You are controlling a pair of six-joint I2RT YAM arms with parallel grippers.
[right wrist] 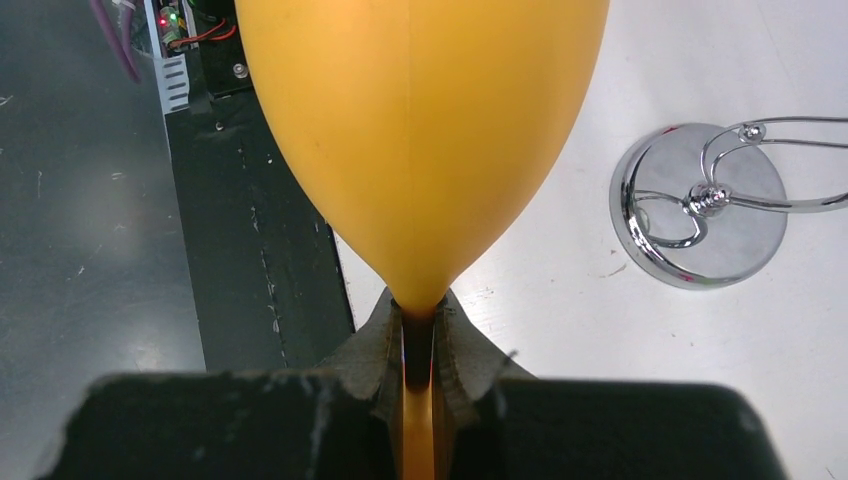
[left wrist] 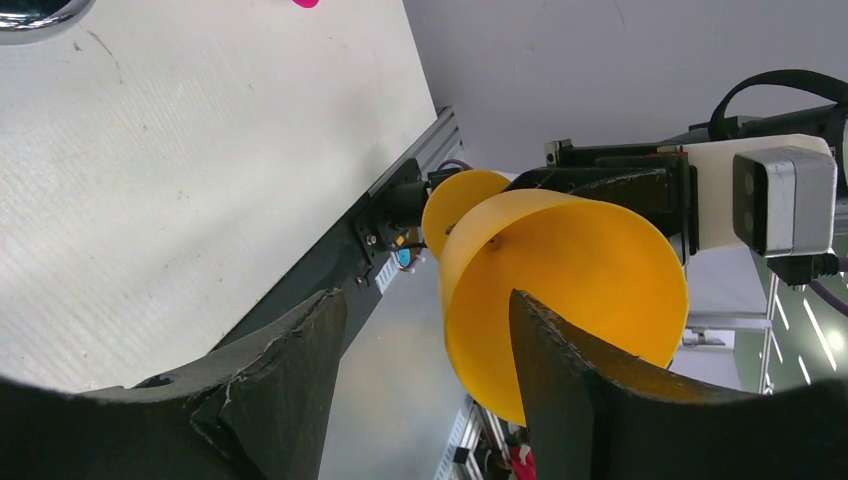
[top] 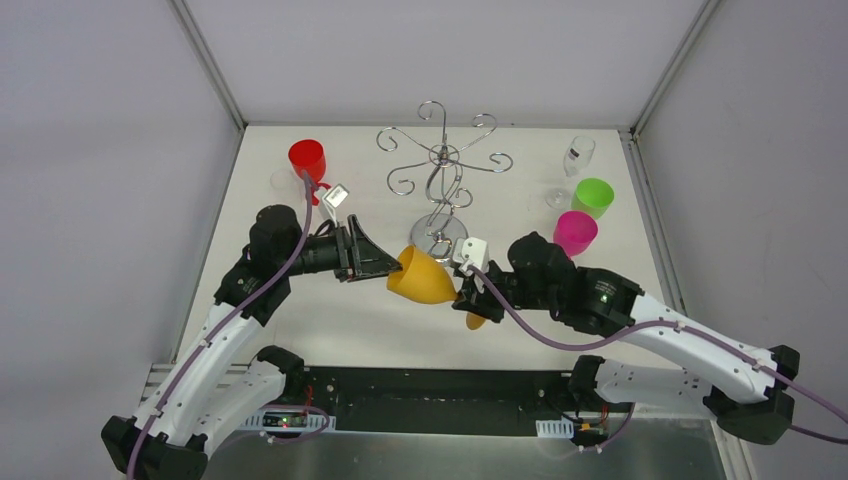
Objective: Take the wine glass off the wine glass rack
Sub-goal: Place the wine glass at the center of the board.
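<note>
A red cup (top: pixel 307 158) stands at the far left of the table (top: pixel 350 330). Nearer, the left gripper (top: pixel 392 262) points right, its jaws spread wide at the mouth of the orange glass (top: pixel 425 277). In the left wrist view one finger (left wrist: pixel 570 390) overlaps the bowl, though whether it touches cannot be told. The other finger (left wrist: pixel 290 360) stands clear of the bowl. The orange glass hangs sideways above the table, off the rack (top: pixel 443 165) and just in front of its round base, bowl to the left. The right gripper (right wrist: pixel 418 320) is clenched on its stem, just under the bowl. At the far right stand a clear glass (top: pixel 578 160), a green cup (top: pixel 592 197) and a pink cup (top: pixel 575 232).
</note>
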